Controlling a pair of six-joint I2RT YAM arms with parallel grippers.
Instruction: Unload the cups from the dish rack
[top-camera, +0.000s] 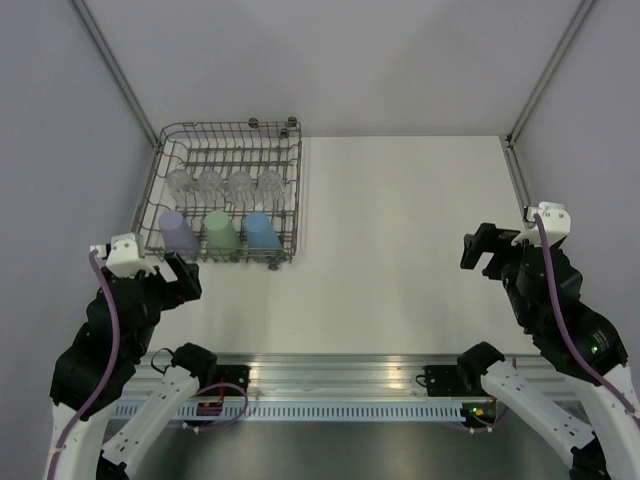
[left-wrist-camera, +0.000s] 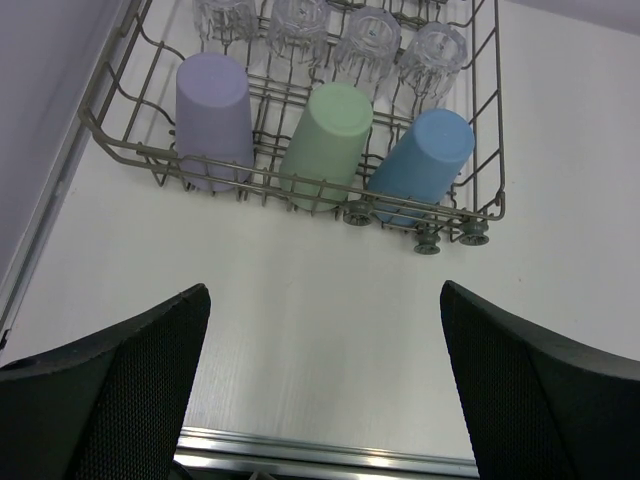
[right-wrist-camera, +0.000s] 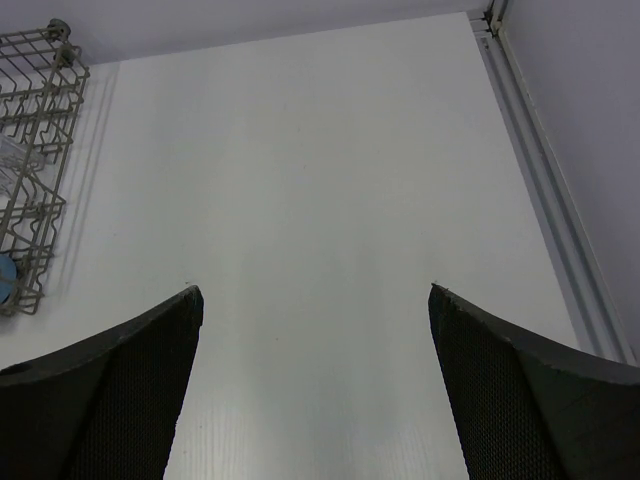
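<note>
Rack (top-camera: 298, 190) on far-left part of counter (top-camera: 400, 300), close against left wall. Seven cups inside, all bottoms up. Near row: lilac cup (left-wrist-camera: 214, 120) at left, green cup (left-wrist-camera: 328, 140) in middle, blue cup (left-wrist-camera: 425, 160) at right, each tilted, lower ends down among wires by rack's near wall. Just behind, second row of four clear cups (left-wrist-camera: 365, 40), side by side. Just short of rack's near-left corner, left end effector (top-camera: 182, 277) spread wide, holding nothing, hovering above bare counter, not touching wires. Seen from left wrist: coloured row straight ahead beyond gap between fingers, lilac cup roughly in line with left finger, blue cup roughly in line with right finger, green cup between; strip of bare counter separating fingertips from rack's small dark feet. Nearest cup to this end effector: lilac. Across counter, right end effector (top-camera: 487, 248) also spread wide, holding nothing, hovering over right side near right wall, well apart from rack and from every cup. Seen from right wrist: only rack's right edge at far left of view, sliver of blue behind lowest wires, wide bare counter between fingers and beyond.
</note>
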